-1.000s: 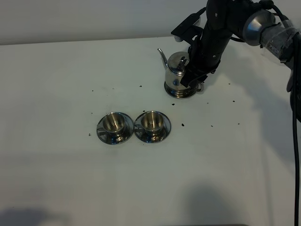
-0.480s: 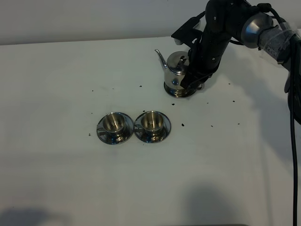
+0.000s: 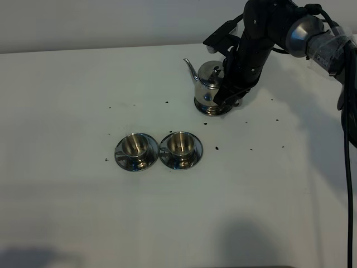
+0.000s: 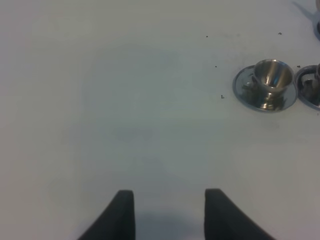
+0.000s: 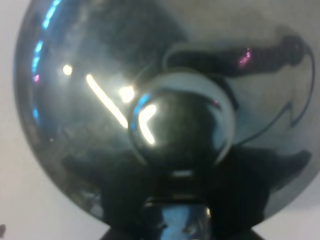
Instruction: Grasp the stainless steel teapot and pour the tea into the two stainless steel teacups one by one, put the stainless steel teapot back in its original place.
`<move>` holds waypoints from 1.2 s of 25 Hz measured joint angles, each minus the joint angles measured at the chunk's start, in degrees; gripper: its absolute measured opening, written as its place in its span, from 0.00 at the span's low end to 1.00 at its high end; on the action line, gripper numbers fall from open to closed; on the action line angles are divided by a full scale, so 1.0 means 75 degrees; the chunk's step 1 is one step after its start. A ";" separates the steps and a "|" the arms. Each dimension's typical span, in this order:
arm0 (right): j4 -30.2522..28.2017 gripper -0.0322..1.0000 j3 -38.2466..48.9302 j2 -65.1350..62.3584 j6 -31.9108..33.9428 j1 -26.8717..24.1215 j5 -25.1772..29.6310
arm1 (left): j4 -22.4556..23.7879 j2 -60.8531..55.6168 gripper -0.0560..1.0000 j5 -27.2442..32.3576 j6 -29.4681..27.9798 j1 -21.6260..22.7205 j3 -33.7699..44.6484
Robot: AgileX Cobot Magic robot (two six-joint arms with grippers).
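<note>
1. The stainless steel teapot (image 3: pixel 207 89) is seen standing upright on the white desk (image 3: pixel 67 212), with its thin spout turned away from the right arm.
2. The right end effector (image 3: pixel 227 95) is closed on the teapot's loop handle, on the side opposite the spout. In the right wrist view the lid knob (image 5: pixel 182 125) fills the middle of the picture at close range.
3. The nearer teacup (image 3: pixel 180 144) is set on its saucer in front of the teapot, on the spout side, well apart from it.
4. The farther teacup (image 3: pixel 135 145) is set on its own saucer just beside the nearer one, on the side away from the teapot.
5. The left end effector (image 4: pixel 169 200) is held open over bare desk. It is farther from the teapot than both teacups.
6. Dark specks (image 3: pixel 217 148) are scattered on the desk around the teapot's base and between the teapot and the teacups.
</note>
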 joint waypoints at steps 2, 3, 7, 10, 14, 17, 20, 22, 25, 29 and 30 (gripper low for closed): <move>0.0000 0.21 -0.0018 0.0000 0.0000 0.0000 0.0050 | 0.0000 0.0000 0.40 0.0000 0.0000 0.0000 0.0000; 0.0000 0.21 -0.0062 0.0000 0.0000 0.0000 0.0116 | 0.0000 0.0000 0.40 0.0000 0.0000 0.0000 0.0000; -0.0032 0.21 -0.0379 0.0009 0.0000 0.0000 0.0576 | 0.0000 0.0000 0.40 0.0000 0.0000 0.0000 0.0000; -0.0038 0.21 -0.0631 0.0009 0.0000 0.0000 0.0712 | 0.0000 0.0000 0.40 0.0000 0.0000 0.0000 0.0000; -0.0047 0.21 -0.0794 0.0009 0.0000 0.0000 0.0869 | 0.0000 0.0000 0.40 0.0000 0.0000 0.0000 0.0000; -0.0086 0.21 -0.0930 0.0009 0.0000 0.0000 0.0897 | 0.0000 0.0000 0.40 0.0000 0.0000 0.0000 0.0000; -0.0128 0.21 -0.1010 -0.0023 0.0000 0.0000 0.0900 | 0.0000 0.0000 0.40 0.0000 0.0000 0.0000 0.0000; -0.0154 0.21 -0.1013 -0.0089 0.0000 0.0000 0.0907 | 0.0000 0.0000 0.40 0.0000 0.0000 0.0000 0.0000; -0.0289 0.21 -0.1013 -0.0360 -0.0008 0.0029 0.0918 | 0.0000 0.0000 0.40 0.0000 0.0000 0.0000 0.0000; -0.0450 0.21 -0.0667 -0.0987 -0.0008 0.0177 0.0909 | 0.0000 0.0000 0.40 0.0000 0.0000 0.0000 0.0000; -0.0450 0.21 -0.0487 -0.1166 -0.0008 0.0211 0.0901 | 0.0000 0.0000 0.40 0.0000 0.0000 0.0000 0.0000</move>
